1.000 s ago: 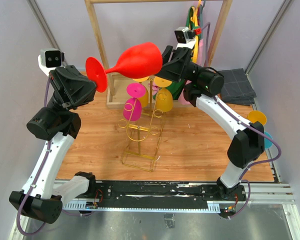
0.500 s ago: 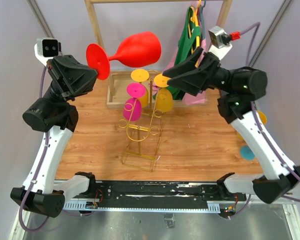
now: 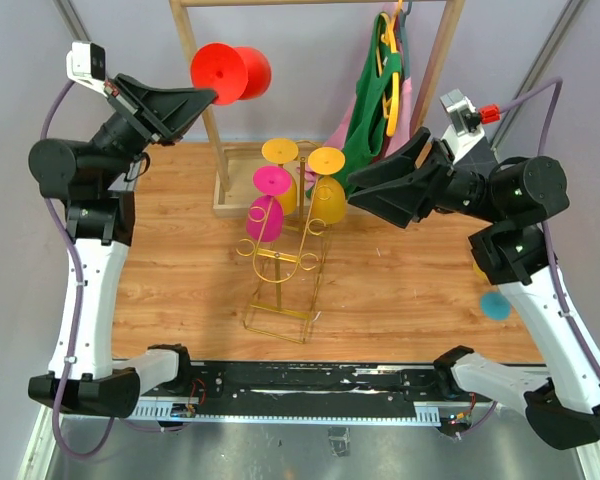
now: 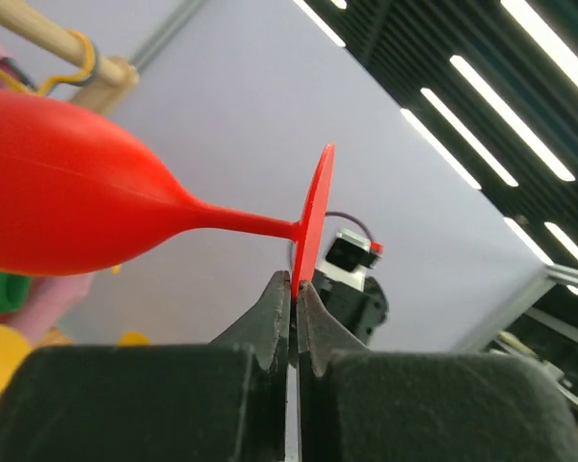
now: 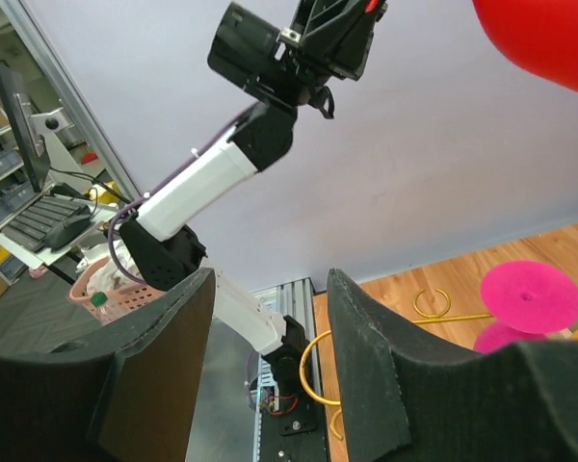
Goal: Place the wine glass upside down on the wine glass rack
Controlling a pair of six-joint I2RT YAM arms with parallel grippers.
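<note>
Wine glass (image 3: 242, 72) sits high at the back left, lying sideways, well above the gold rack (image 3: 282, 262). My left gripper (image 3: 208, 97) pinches the rim of its foot, fingers almost closed on the thin disc, which I judge leaves room to tip the bowl downward. My right gripper (image 3: 365, 190) hangs half-open and empty beside the rack, out of the way.

A lab: ceiling strip lights (image 4: 511, 99), a monitor (image 5: 8, 115) and keyboard (image 5: 48, 217).
</note>
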